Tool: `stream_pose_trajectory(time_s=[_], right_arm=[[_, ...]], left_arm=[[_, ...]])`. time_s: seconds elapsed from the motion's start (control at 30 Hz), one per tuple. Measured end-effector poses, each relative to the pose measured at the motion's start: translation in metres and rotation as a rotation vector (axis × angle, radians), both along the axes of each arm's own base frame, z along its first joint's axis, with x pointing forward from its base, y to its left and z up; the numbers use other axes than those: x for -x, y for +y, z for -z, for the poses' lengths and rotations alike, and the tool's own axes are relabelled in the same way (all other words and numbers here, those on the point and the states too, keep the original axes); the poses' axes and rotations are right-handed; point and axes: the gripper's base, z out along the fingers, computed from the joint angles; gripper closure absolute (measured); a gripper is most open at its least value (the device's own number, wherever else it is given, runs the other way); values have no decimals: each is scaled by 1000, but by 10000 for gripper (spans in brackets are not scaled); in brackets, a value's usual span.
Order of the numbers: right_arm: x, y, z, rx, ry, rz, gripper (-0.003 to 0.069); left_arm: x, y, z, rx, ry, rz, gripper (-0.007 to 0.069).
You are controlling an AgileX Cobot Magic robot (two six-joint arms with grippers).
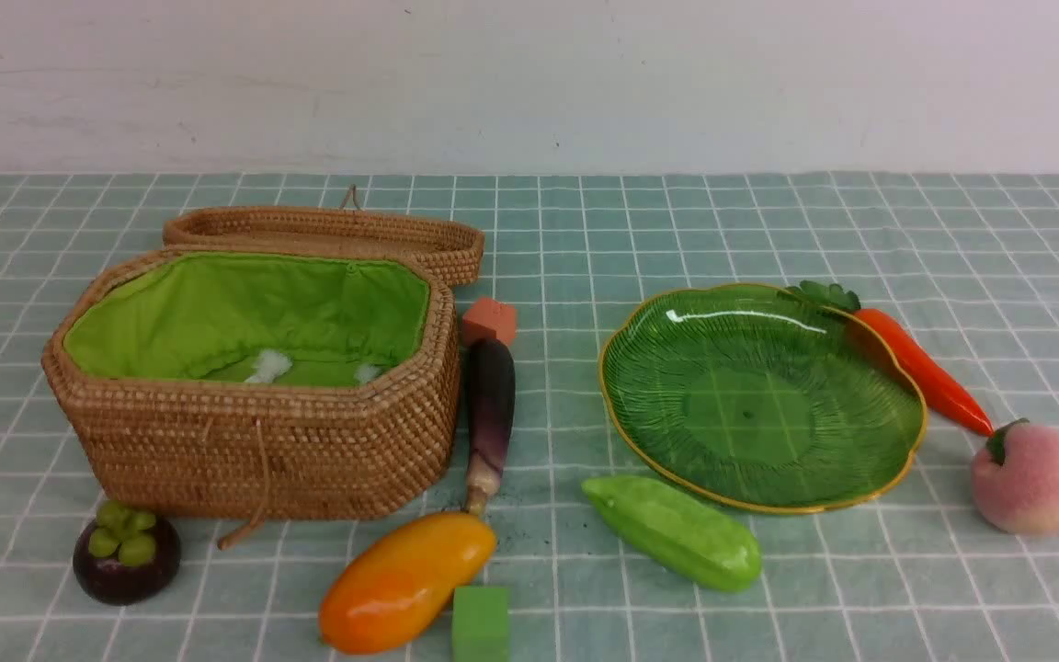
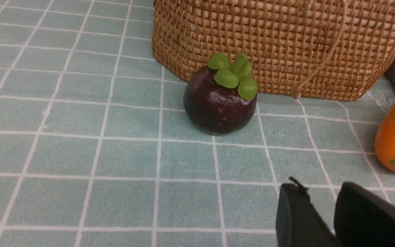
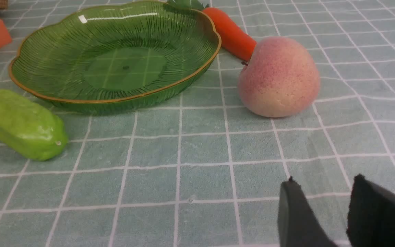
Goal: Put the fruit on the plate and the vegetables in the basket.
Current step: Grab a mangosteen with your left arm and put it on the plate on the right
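Observation:
The open wicker basket with green lining stands at the left and the green glass plate at the right, both with nothing in them. The mangosteen sits in front of the basket, the mango near the front middle, the peach right of the plate. The eggplant lies beside the basket, the gourd in front of the plate, the carrot along its right rim. My left gripper is slightly open and empty, short of the mangosteen. My right gripper is slightly open and empty, short of the peach. Neither gripper shows in the front view.
The basket's lid lies open behind it. An orange-red cube sits at the eggplant's far end. A green cube sits beside the mango at the front edge. A teal checked cloth covers the table; a white wall stands behind.

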Motion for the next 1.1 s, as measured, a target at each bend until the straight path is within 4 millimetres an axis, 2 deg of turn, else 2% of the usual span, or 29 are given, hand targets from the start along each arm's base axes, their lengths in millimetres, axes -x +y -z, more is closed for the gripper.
stream_pose_trajectory(time_s=[0.8,0.9,1.1], right_arm=[[0,0,0,0,0,0,419],[0,0,0,0,0,0,419],[0,0,0,0,0,0,419]], left_arm=[[0,0,-1,1,-12,0,426],[-2,-2,-6,80,-60,-6,424],[-4,-4,-22,518,-190,-55,417]])
